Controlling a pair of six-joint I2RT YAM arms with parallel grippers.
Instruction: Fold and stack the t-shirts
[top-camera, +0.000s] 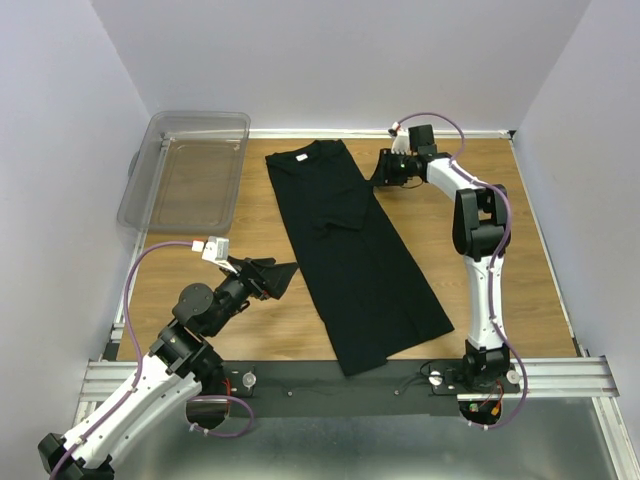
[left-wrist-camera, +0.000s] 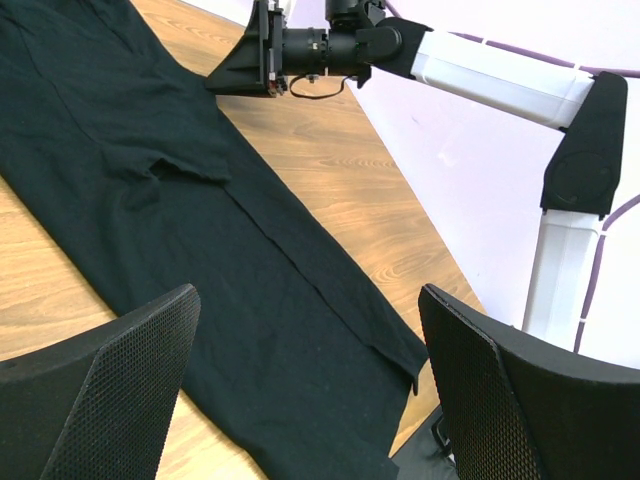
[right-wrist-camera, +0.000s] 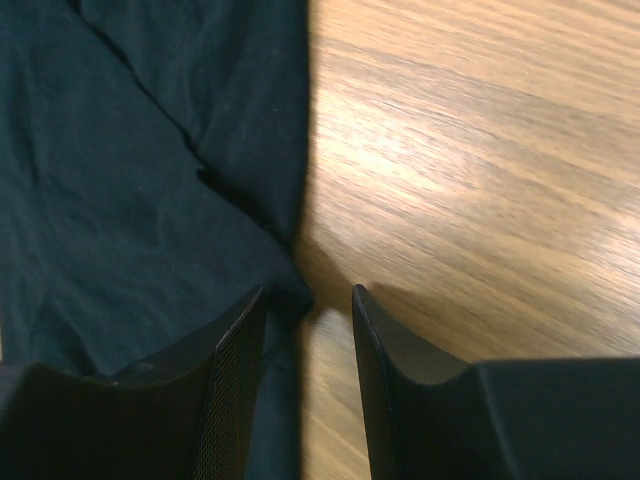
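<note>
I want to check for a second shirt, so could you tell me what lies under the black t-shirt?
At the t-shirt edges the wooden table shows. The cloth lies flat, but it is opaque, so anything thin beneath it is hidden.

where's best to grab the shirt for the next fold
Probably the shirt by its long right edge at the far end, coming from the right with the right gripper: it lies flat in a narrow strip, and that edge has bare table beside it.
</note>
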